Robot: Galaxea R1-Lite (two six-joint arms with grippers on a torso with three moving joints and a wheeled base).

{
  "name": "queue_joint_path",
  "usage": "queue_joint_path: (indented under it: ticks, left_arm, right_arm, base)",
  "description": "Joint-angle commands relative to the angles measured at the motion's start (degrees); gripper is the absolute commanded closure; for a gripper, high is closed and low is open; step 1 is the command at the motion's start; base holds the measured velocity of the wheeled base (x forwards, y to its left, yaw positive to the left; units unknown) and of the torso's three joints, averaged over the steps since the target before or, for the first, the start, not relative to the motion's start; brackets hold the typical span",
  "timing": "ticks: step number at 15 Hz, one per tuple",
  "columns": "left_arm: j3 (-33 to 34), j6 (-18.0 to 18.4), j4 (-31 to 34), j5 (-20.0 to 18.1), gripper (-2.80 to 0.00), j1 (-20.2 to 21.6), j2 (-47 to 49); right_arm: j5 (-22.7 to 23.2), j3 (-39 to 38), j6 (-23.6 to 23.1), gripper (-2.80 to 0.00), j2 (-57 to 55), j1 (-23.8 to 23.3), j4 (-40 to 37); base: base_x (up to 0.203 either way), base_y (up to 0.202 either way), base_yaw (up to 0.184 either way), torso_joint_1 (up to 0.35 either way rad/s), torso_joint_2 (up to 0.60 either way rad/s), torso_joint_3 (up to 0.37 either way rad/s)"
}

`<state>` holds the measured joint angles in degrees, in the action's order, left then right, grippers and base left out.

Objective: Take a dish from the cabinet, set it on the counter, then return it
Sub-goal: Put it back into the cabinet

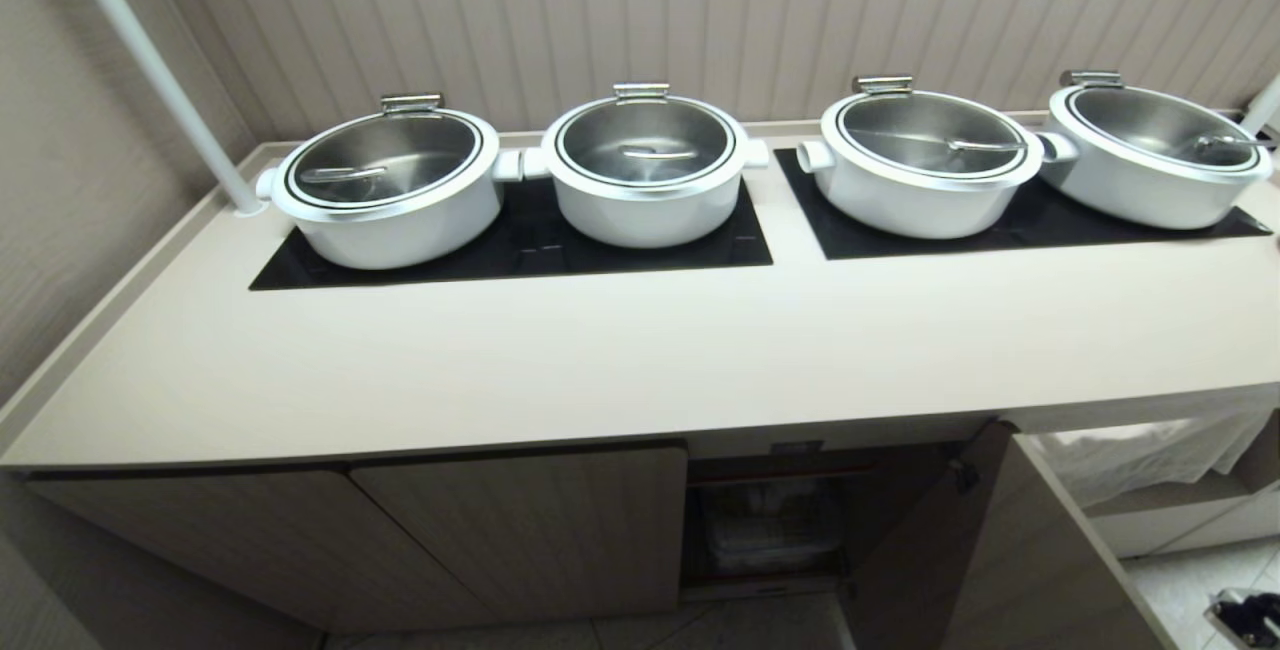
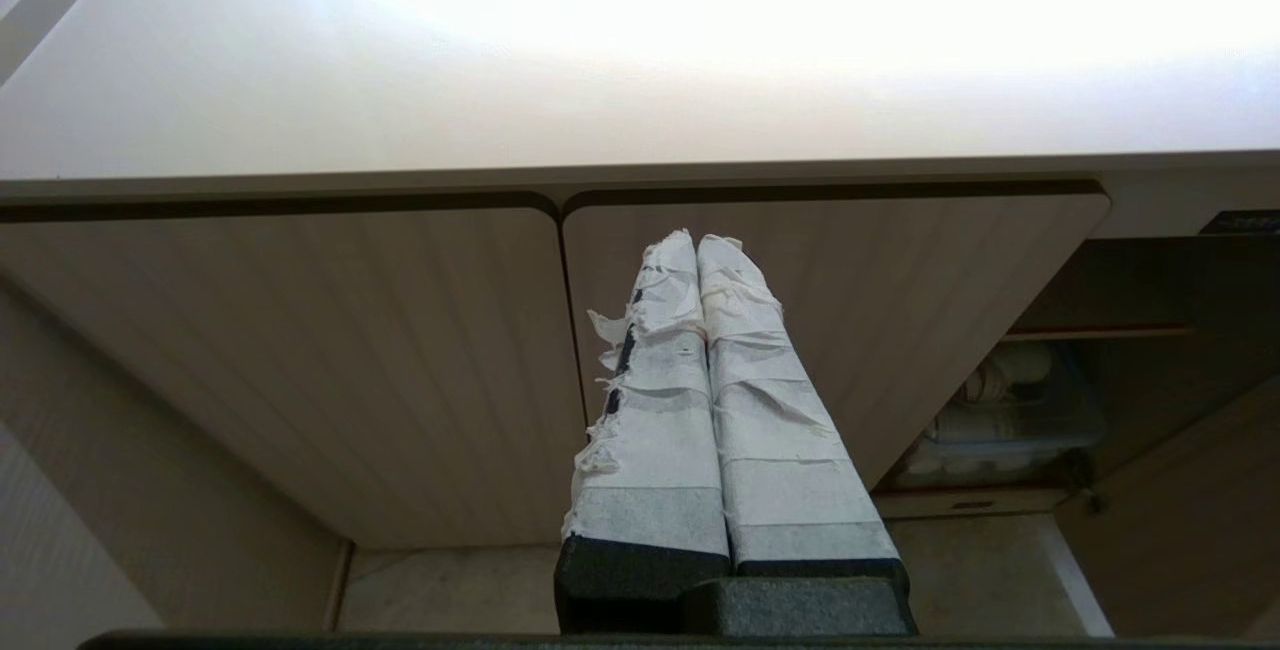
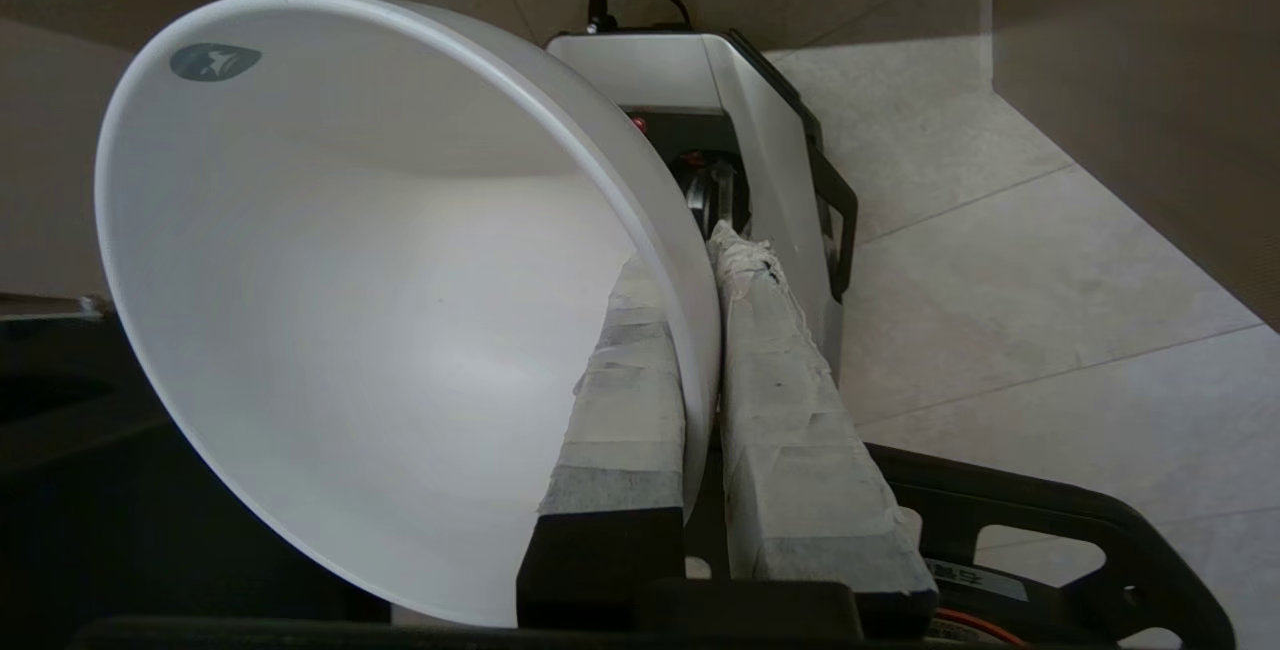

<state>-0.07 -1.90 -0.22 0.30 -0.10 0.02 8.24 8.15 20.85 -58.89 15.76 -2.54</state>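
The dish (image 3: 380,260), a plain white bowl with a small grey mark near its rim, shows only in the right wrist view. My right gripper (image 3: 695,260) is shut on its rim, one taped finger (image 3: 630,390) inside the bowl and the other outside. It hangs tilted, low over the tiled floor beside my own base (image 3: 760,120). The cabinet (image 1: 770,520) under the counter (image 1: 640,360) has its right door (image 1: 960,550) swung open. My left gripper (image 2: 697,242) is shut and empty, parked facing the cabinet's closed ribbed doors (image 2: 300,360).
Several white glass-lidded pots (image 1: 390,185) stand on black cooktop panels (image 1: 520,250) along the back of the counter. A clear bin of white cups (image 2: 1000,410) sits inside the open compartment. A white pole (image 1: 150,60) rises at the far left. A white cloth (image 1: 1150,450) drapes a lower shelf on the right.
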Motion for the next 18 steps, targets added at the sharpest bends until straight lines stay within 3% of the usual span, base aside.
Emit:
queue_joint_path:
  ticks: [1,8,18]
  left_arm:
    - [0.05,-0.03,-0.04,0.05,0.00,0.01,-0.02]
    - [-0.01,-0.03,-0.04,0.05,0.00,0.01,-0.02]
    - [0.06,-0.03,-0.04,-0.02,0.00,0.01,-0.02]
  right_arm:
    - [0.04,-0.87,-1.08,0.00,-0.78,-0.12,0.64]
    - [-0.07,-2.26,-1.16,0.00,-1.93,-0.56,5.08]
    - [0.02,-2.53,-0.90,0.00,-2.37,-0.47,5.44]
  base:
    - [0.000,0.000,0.000,0.000,0.00,0.000]
    - [0.000,0.000,0.000,0.000,0.00,0.000]
    - [0.000,0.000,0.000,0.000,0.00,0.000]
